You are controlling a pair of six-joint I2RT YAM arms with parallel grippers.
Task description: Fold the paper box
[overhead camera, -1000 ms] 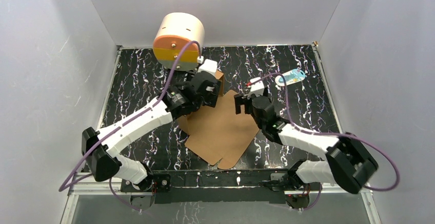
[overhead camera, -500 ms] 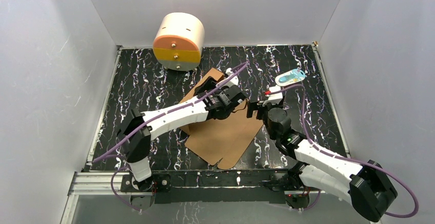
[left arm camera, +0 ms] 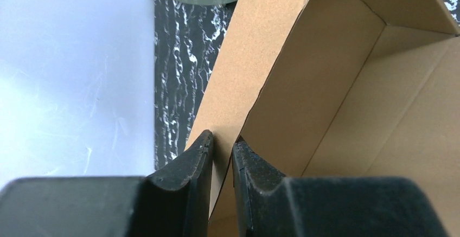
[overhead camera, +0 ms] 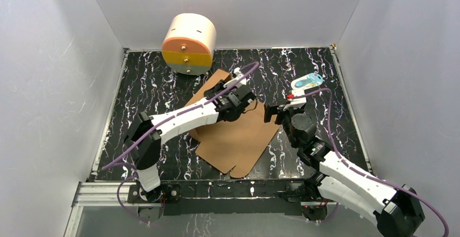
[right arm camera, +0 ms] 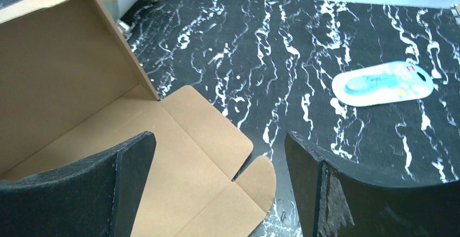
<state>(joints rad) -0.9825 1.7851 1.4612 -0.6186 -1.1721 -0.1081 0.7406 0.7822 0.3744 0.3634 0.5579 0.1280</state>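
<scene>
The paper box is a brown cardboard sheet lying mostly flat on the black marbled table, with its far-left panel raised upright. My left gripper reaches across the sheet's back part. In the left wrist view that gripper is shut on the edge of the raised panel, one finger on each face. My right gripper hangs open over the sheet's right edge. In the right wrist view, the right gripper holds nothing, with a rounded flap below it.
A round cream drum with orange and yellow drawers stands at the back left, close behind the raised panel. A blue and white packet lies at the back right. White walls enclose the table on three sides.
My left arm moved a short way to the raised panel, and its jaws closed on the panel's edge. My right gripper drifted right and stayed open.
</scene>
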